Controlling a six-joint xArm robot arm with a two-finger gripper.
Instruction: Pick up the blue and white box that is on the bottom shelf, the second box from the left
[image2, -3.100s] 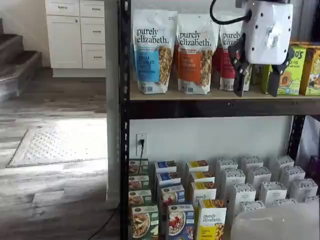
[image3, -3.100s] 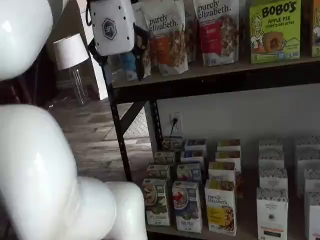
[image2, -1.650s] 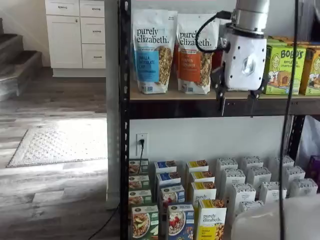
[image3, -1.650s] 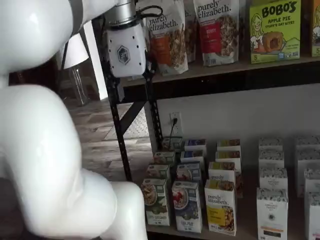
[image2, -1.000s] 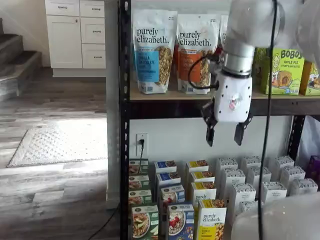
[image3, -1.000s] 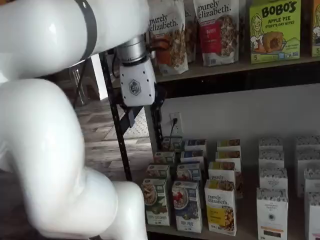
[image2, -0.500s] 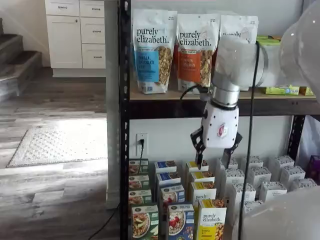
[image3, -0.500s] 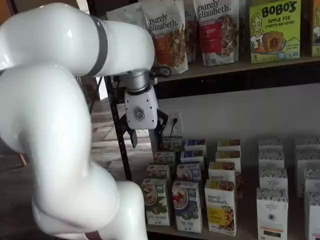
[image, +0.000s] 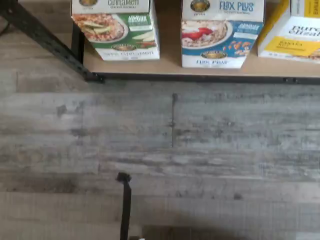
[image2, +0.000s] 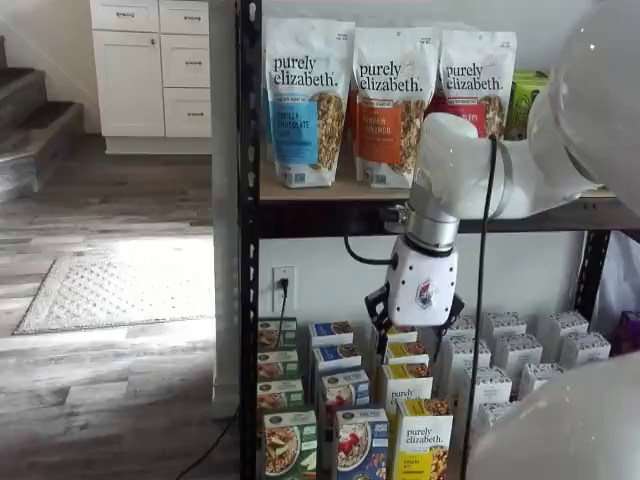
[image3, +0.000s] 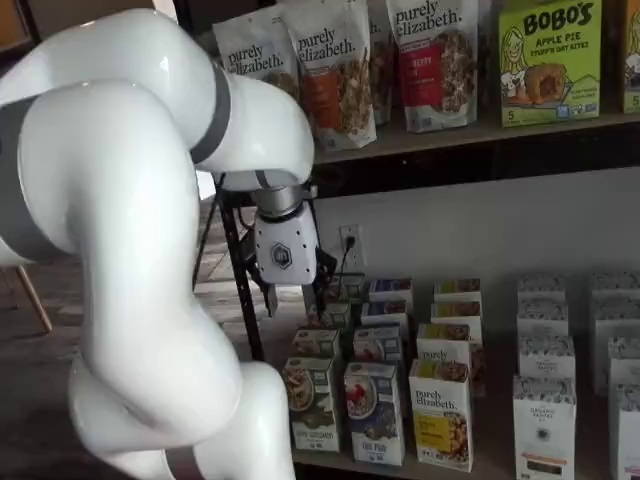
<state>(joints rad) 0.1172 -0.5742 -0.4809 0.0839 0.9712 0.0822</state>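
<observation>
The blue and white box (image2: 360, 446) stands at the front of the bottom shelf (image3: 492, 466), between a green-fronted carton (image2: 288, 446) and a yellow-fronted carton (image2: 422, 446). It also shows in a shelf view as the blue and white box (image3: 375, 411), and in the wrist view as the blue and white box (image: 220, 35) at the bottom shelf (image: 200, 77) edge. My gripper (image2: 412, 345) hangs over the floor in front of the shelf, higher than the front box. Its black fingers stand apart with nothing between them, so it is open. In a shelf view the gripper (image3: 297, 304) sits by the rack's upright.
Granola pouches (image2: 305, 100) line the upper shelf, with green boxes (image3: 548, 62) to the right. Rows of white cartons (image3: 545, 400) fill the right of the bottom shelf. A black rack upright (image2: 248, 240) and a wall outlet with a cord (image2: 283, 288) are at the left. Wooden floor (image: 165, 150) lies before the shelf.
The arm has come down from the upper shelf's level to over the floor in front of the bottom shelf. The fingers have stayed apart throughout.
</observation>
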